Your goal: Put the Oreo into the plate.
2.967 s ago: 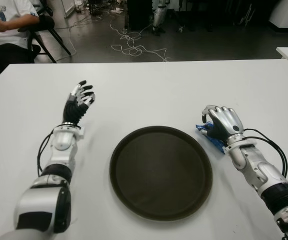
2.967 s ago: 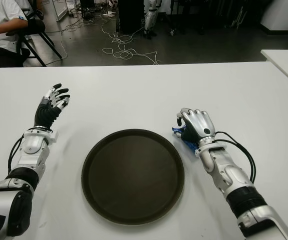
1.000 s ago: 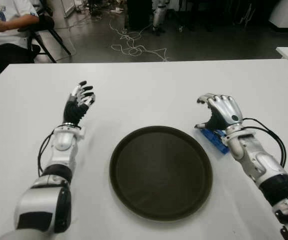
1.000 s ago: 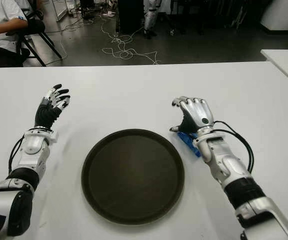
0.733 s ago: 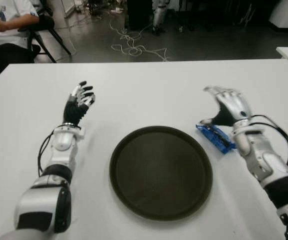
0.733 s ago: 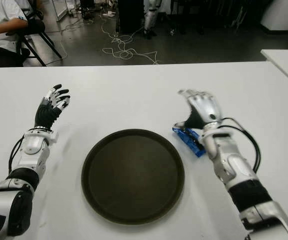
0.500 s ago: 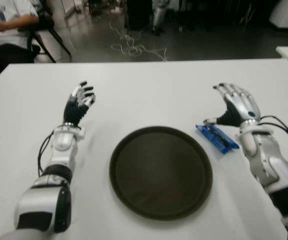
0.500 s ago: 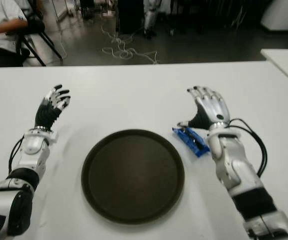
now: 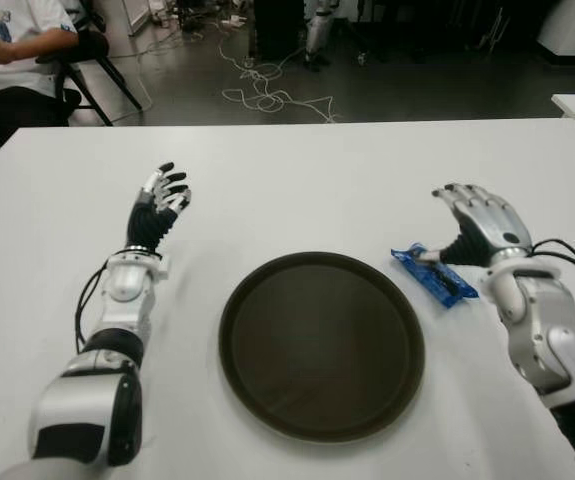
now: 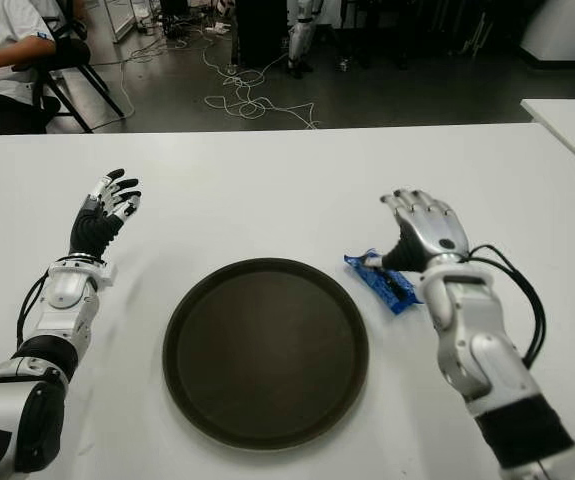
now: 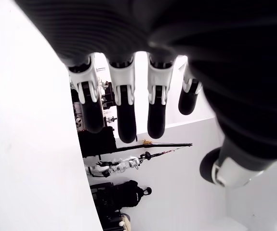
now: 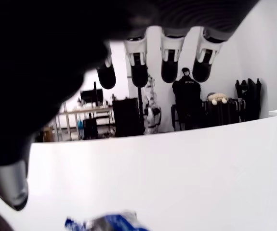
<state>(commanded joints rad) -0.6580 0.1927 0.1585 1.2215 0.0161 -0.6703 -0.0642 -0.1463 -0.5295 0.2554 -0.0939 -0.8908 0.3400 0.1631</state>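
The left hand [image 9: 157, 205] shows over bare white table [image 9: 297, 190], fingers spread, holding nothing. Between the hands lies the round, dark, smooth-rimmed plate [image 9: 321, 343]. The right hand [image 9: 482, 228] is released, fingers extended; its thumb partly hides the crinkly blue Oreo [image 9: 433, 275] packet lying just beside the plate's rim.

A: Left hand [image 9: 157, 205]: black ribbed palm and fingers, white-silver knuckle segments, black tips. White wrist cuff, silver forearm, black elbow band, thin black cable looped alongside.

B: Right hand [image 9: 479, 232]: glossy silver back plates, small dark round mark on the back, dark palm. Black cables arc from the wrist along a grey-silver forearm; black band farther up.

A: Wrist views agree: white finger segments [image 11: 124, 91], rounded black tips.
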